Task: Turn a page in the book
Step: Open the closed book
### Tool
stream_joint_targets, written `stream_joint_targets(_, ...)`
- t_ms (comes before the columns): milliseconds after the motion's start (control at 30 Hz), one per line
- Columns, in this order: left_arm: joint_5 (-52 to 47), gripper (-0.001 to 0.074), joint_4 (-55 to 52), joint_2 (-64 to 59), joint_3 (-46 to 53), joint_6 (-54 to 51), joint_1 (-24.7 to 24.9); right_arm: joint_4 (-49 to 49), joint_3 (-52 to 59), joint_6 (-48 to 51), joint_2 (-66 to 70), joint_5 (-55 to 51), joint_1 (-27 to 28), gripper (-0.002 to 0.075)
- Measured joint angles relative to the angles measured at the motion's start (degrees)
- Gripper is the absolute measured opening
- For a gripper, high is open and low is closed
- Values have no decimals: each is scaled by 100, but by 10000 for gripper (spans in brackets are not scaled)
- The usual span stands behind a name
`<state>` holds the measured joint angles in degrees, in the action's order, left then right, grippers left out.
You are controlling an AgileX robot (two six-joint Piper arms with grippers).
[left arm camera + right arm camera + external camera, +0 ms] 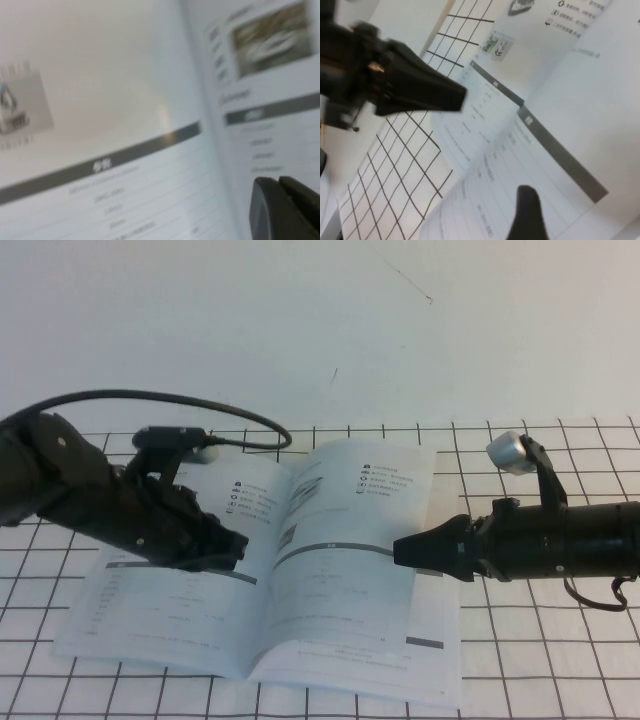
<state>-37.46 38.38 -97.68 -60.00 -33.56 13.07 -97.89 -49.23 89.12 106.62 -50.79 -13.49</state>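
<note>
Gridded table (560, 660) holds the book (300, 570); both grippers' fingers look together (tips partly hidden).

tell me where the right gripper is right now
In the high view the right gripper is on the right side, its tip over the right-hand page of the open book, facing the left gripper across the fold.

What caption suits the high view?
Open book on a gridded table; left pincer over its left page, right pincer at the right page.
</note>
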Motion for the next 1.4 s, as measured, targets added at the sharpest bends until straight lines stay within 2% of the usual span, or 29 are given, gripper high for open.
stream_joint_targets(100, -203, -2, 53, 343, -186, -30, 0, 0, 0, 15, 0, 0, 0, 482)
stream_joint_targets(233, -776, -2, 390, 865, -307, -676, 161, 0, -15, 30, 0, 0, 0, 482)
stream_joint_targets(400, -1061, -2, 48, 1637, -329, -957, 1058, 0, -64, 30, 0, 0, 0, 482)
stream_joint_targets(533, -929, -2, -868, 2172, -329, -580, 2101, 0, -64, 30, 0, 0, 0, 482)
stream_joint_targets(800, 379, -2, -3131, 2558, 520, 1214, 4049, 0, -64, 30, 0, 0, 0, 482)
stream_joint_targets(967, 1521, -2, -4499, 2558, 1385, 2301, 4898, 0, -64, 30, 0, 0, 0, 482)
stream_joint_targets(1133, 2231, -2, -6471, 2558, 1999, 4064, 5126, 0, -64, 30, 0, 0, 0, 482)
stream_joint_targets(1300, 1961, -2, -8960, 2270, 2118, 5816, 5137, 0, -64, 30, 0, 0, 0, 482)
stream_joint_targets(1400, 1933, -2, -9895, 1990, 2118, 6413, 5137, 0, -64, 30, 0, 0, 0, 482)
